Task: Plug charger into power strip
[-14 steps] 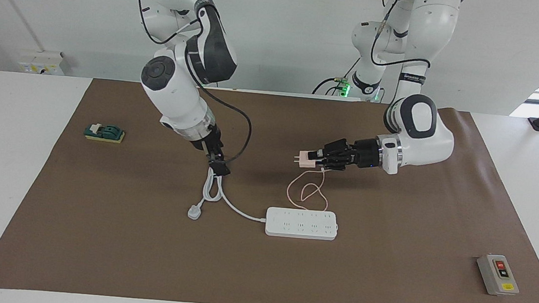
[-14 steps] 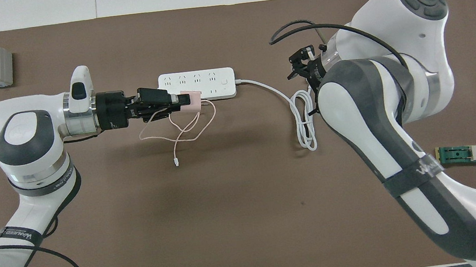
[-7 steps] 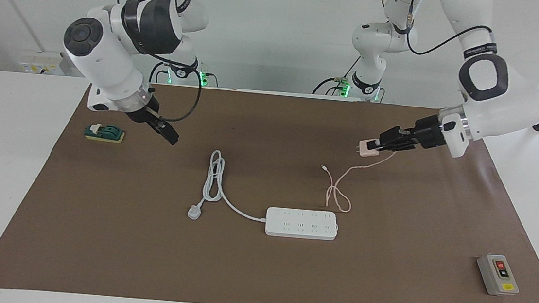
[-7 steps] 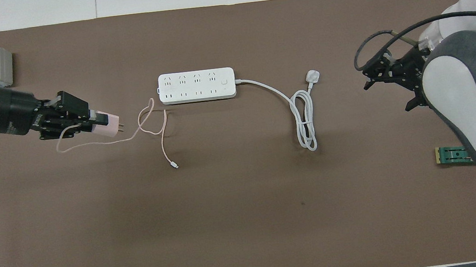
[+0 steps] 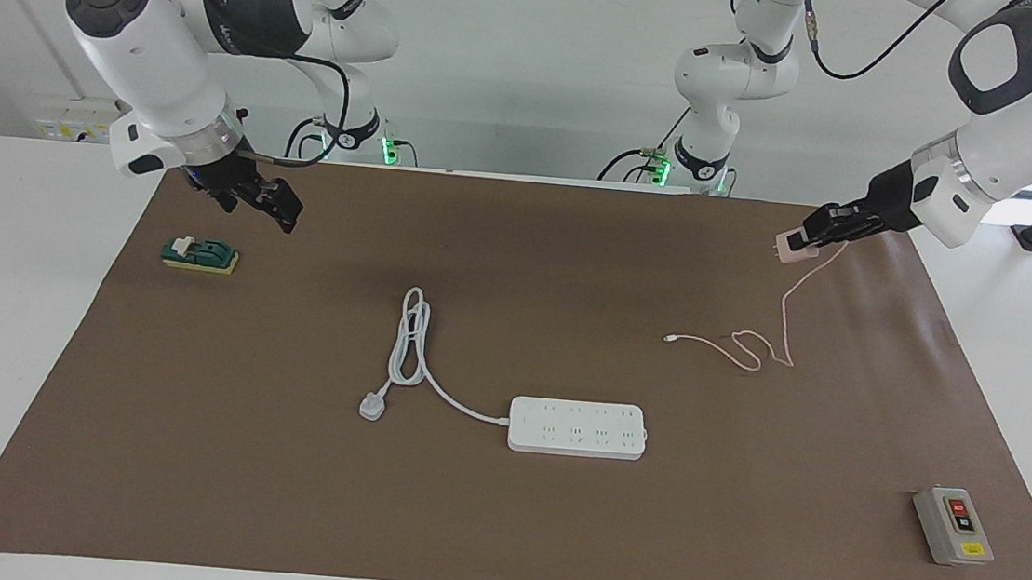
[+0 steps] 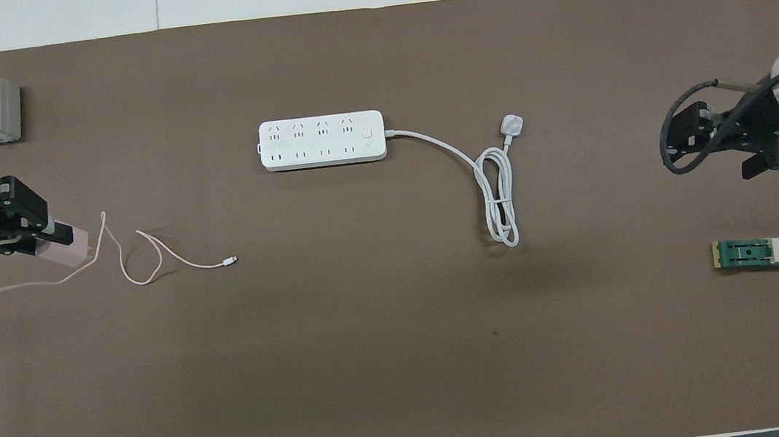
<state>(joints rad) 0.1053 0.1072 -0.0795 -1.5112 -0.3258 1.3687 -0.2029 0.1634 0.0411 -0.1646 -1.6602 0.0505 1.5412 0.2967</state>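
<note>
My left gripper (image 5: pixel 812 236), at the upper right of the facing view, is clamped on the charger (image 5: pixel 792 248) in the air, its cable (image 5: pixel 758 349) trailing onto the mat (image 5: pixel 495 531). My right gripper (image 5: pixel 279 204), upper left, hangs with jaws wide and empty. The strip (image 5: pixel 578 427) lies lower centre, unplugged.

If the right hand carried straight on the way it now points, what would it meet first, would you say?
Most likely the bare mat beside the green module: the right hand points almost straight down toward it, nothing between, though depth is unclear.
</note>
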